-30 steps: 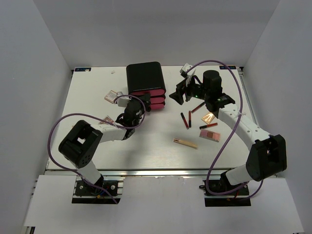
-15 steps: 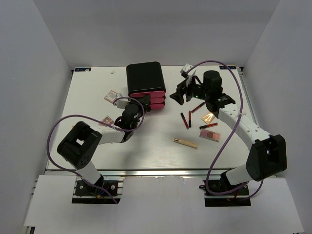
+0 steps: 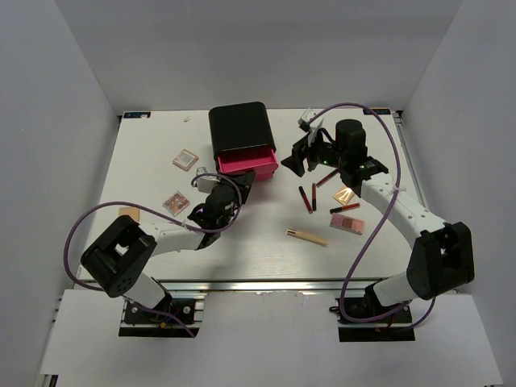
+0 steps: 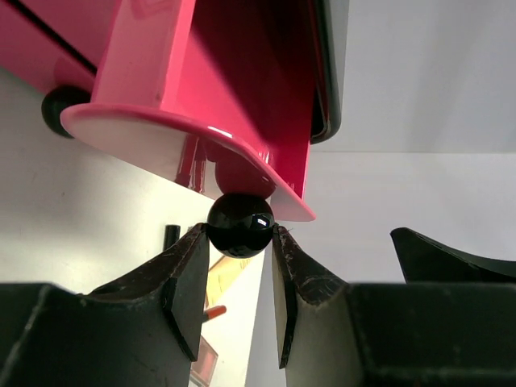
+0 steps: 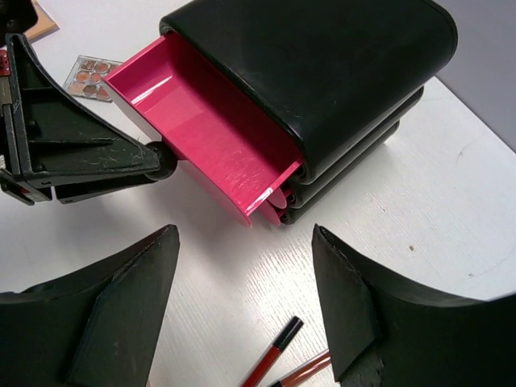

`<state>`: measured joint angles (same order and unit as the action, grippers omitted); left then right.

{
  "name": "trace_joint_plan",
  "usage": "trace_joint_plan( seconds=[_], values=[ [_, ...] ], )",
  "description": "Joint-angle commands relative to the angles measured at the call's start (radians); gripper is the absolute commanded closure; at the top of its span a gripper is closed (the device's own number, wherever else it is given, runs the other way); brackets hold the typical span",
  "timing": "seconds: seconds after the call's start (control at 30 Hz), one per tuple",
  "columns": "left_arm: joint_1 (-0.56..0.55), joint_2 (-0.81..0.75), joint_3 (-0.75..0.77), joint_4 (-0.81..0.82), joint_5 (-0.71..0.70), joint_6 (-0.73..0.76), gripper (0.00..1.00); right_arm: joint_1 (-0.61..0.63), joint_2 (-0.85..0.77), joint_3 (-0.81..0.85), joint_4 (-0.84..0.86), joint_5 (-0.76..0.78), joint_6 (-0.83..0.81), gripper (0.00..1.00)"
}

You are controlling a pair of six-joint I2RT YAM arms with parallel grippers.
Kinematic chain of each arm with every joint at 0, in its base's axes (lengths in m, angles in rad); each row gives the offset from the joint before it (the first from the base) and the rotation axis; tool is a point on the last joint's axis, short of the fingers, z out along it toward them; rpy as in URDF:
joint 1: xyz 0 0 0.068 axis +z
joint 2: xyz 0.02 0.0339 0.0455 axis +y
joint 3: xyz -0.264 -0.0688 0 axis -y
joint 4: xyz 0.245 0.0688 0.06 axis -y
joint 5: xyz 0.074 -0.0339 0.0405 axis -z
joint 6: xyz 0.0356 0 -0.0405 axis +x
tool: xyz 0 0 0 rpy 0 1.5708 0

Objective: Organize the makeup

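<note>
Left hand (image 4: 238,235) clamped on black knob (image 4: 239,224) of the open top pink drawer (image 3: 246,164), upper centre of top view. Right hand (image 5: 243,242) has fingers apart, empty, hovering right of the drawer. Dark-red lip sticks (image 3: 307,197) lie on table (image 3: 258,234) just below that hand, long axes roughly up-down; right hand nearer.

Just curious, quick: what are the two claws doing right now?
Left gripper: closed on the black knob of the pink drawer.
Right gripper: open, holding nothing.
</note>
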<state>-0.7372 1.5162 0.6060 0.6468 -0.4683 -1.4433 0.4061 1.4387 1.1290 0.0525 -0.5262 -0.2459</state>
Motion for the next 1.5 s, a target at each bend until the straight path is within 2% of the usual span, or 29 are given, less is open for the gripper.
trace_joint_plan(
  seconds=[0.0, 0.13, 0.2, 0.27, 0.3, 0.4, 0.47, 0.6, 0.67, 0.77, 0.8, 0.83, 0.9, 0.93, 0.97, 1.03, 1.07, 1.1, 1.17, 1.27, 1.3, 1.37, 1.4, 1.47],
  values=[
    [-0.021, -0.045, 0.005, -0.079, -0.003, -0.051, 0.88, -0.004, -0.026, -0.006, 0.032, -0.009, 0.0, 0.28],
    [-0.027, -0.088, -0.008, -0.125, -0.013, -0.072, 0.87, -0.004, -0.027, -0.006, 0.032, -0.014, -0.003, 0.26],
    [-0.027, -0.112, -0.008, -0.154, -0.021, -0.074, 0.68, -0.004, -0.027, -0.006, 0.029, -0.018, -0.009, 0.24],
    [-0.027, -0.154, -0.003, -0.203, -0.032, -0.074, 0.54, -0.004, -0.024, -0.003, 0.023, -0.027, -0.013, 0.19],
    [-0.027, -0.168, -0.002, -0.24, -0.035, -0.074, 0.44, -0.004, -0.024, -0.002, 0.018, -0.031, -0.013, 0.19],
    [-0.027, -0.231, 0.009, -0.321, -0.036, -0.069, 0.32, -0.004, -0.021, 0.005, 0.012, -0.041, -0.015, 0.17],
    [-0.027, -0.279, 0.021, -0.37, -0.026, -0.069, 0.3, -0.004, -0.02, 0.008, 0.007, -0.047, -0.016, 0.17],
    [-0.027, -0.361, 0.037, -0.508, -0.012, -0.062, 0.29, -0.004, -0.015, 0.011, 0.003, -0.055, -0.023, 0.17],
    [-0.027, -0.395, 0.047, -0.574, -0.015, -0.055, 0.33, -0.003, -0.017, 0.021, -0.012, -0.061, -0.032, 0.17],
    [-0.027, -0.49, 0.086, -0.761, -0.061, -0.037, 0.57, -0.003, -0.026, 0.044, -0.036, -0.106, -0.073, 0.19],
    [-0.027, -0.542, 0.119, -0.902, -0.123, -0.034, 0.63, 0.002, -0.027, 0.052, -0.043, -0.122, -0.084, 0.2],
    [-0.018, -0.563, 0.142, -0.98, -0.165, -0.032, 0.74, 0.01, -0.024, 0.064, -0.051, -0.153, -0.114, 0.24],
    [0.019, -0.612, 0.19, -1.143, -0.225, 0.081, 0.78, 0.058, -0.008, 0.106, -0.118, -0.153, -0.15, 0.3],
    [0.095, -0.625, 0.24, -1.183, -0.208, 0.133, 0.79, 0.081, 0.003, 0.126, -0.146, -0.152, -0.195, 0.37],
    [0.14, -0.629, 0.268, -1.211, -0.179, 0.259, 0.78, 0.112, 0.018, 0.147, -0.213, -0.146, -0.22, 0.41],
    [0.278, -0.623, 0.369, -1.309, -0.068, 0.352, 0.69, 0.209, 0.066, 0.213, -0.262, -0.081, -0.253, 0.47],
    [0.309, -0.62, 0.4, -1.325, -0.035, 0.464, 0.6, 0.239, 0.083, 0.23, -0.272, -0.057, -0.245, 0.47],
    [0.33, -0.617, 0.431, -1.335, -0.012, 0.513, 0.4, 0.287, 0.124, 0.273, -0.275, -0.022, -0.231, 0.46],
    [0.357, -0.605, 0.543, -1.372, -0.006, 0.628, 0.21, 0.319, 0.181, 0.34, -0.289, -0.005, -0.176, 0.4],
    [0.358, -0.577, 0.711, -1.464, -0.072, 0.716, 0.13, 0.388, 0.334, 0.558, -0.387, 0.018, -0.123, 0.3],
    [0.36, -0.577, 0.741, -1.475, -0.087, 0.734, 0.12, 0.445, 0.417, 0.669, -0.428, 0.087, -0.107, 0.28],
    [0.36, -0.611, 0.781, -1.472, -0.119, 0.761, 0.11, 0.547, 0.526, 0.762, -0.436, 0.21, -0.04, 0.21],
    [0.36, -0.631, 0.781, -1.463, -0.122, 0.77, 0.11, 0.581, 0.563, 0.805, -0.437, 0.318, -0.02, 0.19],
    [0.36, -0.684, 0.773, -1.461, -0.124, 0.767, 0.11, 0.647, 0.65, 0.899, -0.424, 0.402, 0.028, 0.11]
  ],
)
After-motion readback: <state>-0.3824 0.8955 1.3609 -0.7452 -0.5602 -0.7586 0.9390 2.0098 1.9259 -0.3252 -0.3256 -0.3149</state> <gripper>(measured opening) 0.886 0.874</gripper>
